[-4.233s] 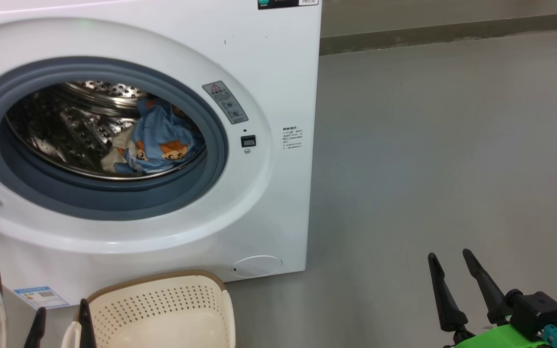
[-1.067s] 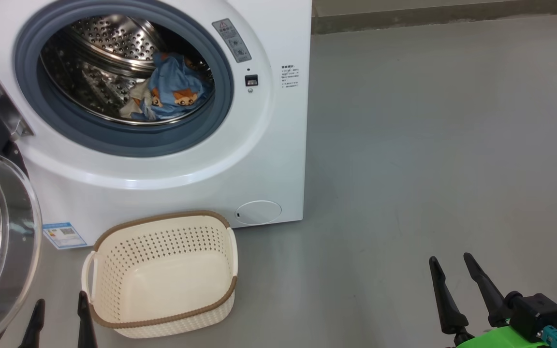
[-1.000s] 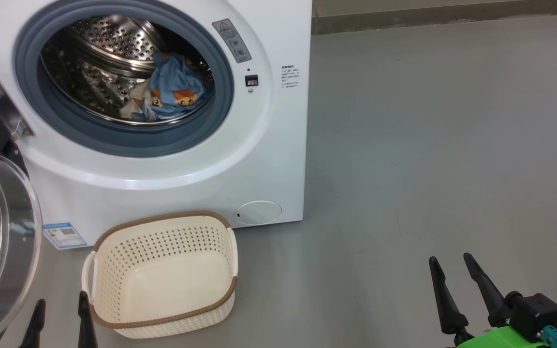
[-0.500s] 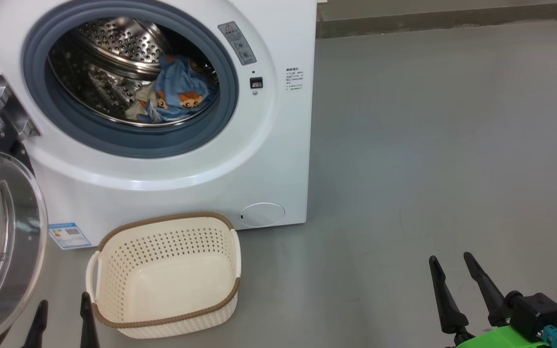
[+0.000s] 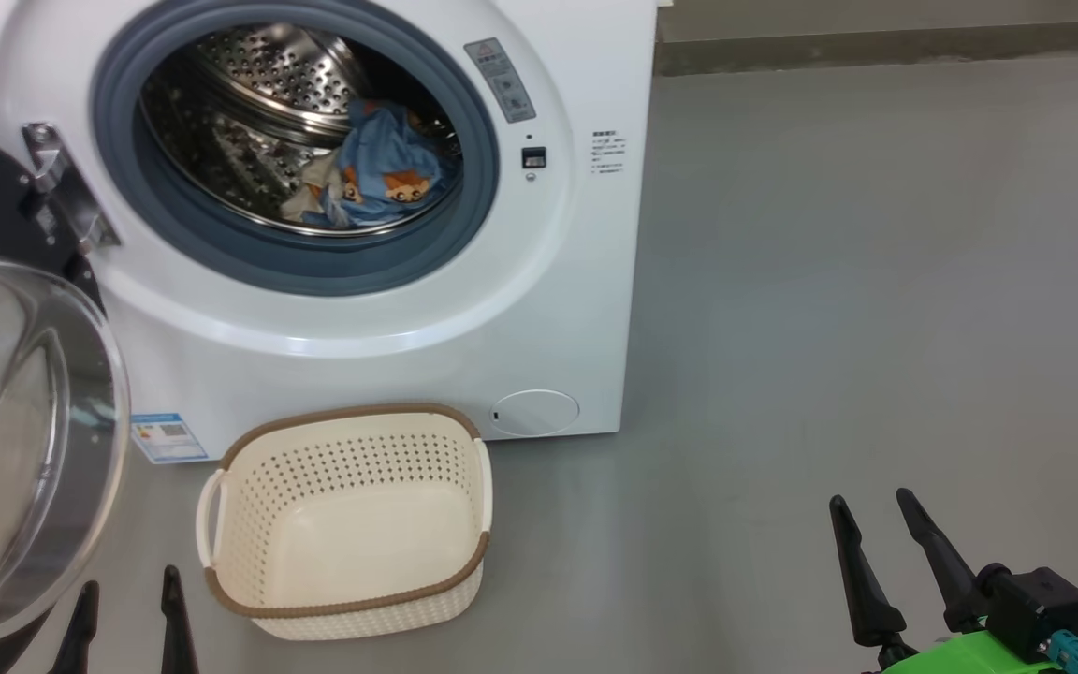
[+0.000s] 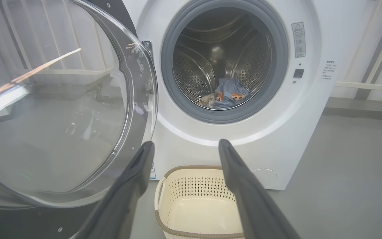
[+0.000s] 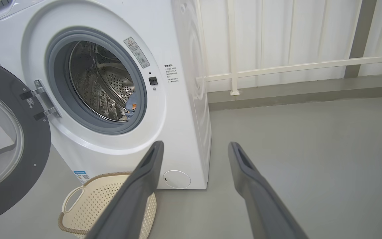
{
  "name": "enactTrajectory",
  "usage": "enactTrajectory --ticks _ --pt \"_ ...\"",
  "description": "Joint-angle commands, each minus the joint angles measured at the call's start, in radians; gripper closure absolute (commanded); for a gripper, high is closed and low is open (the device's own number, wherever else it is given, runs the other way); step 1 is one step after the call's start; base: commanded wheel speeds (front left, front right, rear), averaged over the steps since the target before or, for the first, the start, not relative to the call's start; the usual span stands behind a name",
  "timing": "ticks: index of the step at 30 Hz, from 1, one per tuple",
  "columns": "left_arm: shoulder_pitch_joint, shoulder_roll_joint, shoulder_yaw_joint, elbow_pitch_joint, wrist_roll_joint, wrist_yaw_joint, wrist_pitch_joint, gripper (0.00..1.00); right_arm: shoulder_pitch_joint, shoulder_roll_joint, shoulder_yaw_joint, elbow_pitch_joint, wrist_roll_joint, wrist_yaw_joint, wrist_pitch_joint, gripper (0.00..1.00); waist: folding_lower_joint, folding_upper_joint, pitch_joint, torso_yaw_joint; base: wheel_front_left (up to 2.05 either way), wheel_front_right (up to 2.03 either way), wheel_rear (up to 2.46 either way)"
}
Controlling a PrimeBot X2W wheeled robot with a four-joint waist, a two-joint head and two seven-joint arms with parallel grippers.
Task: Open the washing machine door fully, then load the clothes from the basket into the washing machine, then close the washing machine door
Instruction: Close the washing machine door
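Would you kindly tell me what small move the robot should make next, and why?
Probably bring the left gripper to the outer edge of the washing machine door, to start swinging it shut. The basket is empty, the clothes lie in the drum, the door stands wide open, and the left and the right gripper are open, holding nothing.

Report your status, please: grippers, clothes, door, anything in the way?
Left gripper open, empty; right gripper open, empty. Clothes in the drum, basket empty, door wide open. Door path looks free.
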Motion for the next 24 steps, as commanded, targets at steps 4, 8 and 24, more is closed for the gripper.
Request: enactTrajectory --ticks 4,8,24 --pt "-0.018 0.007 0.032 -0.028 0.001 0.006 -0.006 0.0 -0.017 -0.008 0.03 -0.03 -0.01 0.006 0.0 0.0 0.0 0.0 0.0 0.039 0.0 0.0 0.0" --pt "-0.016 0.005 0.033 -0.031 -0.003 0.01 -0.006 0.0 -0.016 -0.009 0.035 -0.03 -0.01 0.006 0.002 0.0 0.0 0.0 0.0 0.075 0.0 0.0 0.0" --pt "-0.017 -0.002 0.038 -0.032 -0.012 0.028 -0.006 0.0 -0.024 -0.008 0.04 -0.032 -0.01 0.006 0.004 0.0 0.0 0.0 0.018 0.202 0.0 0.0 0.0"
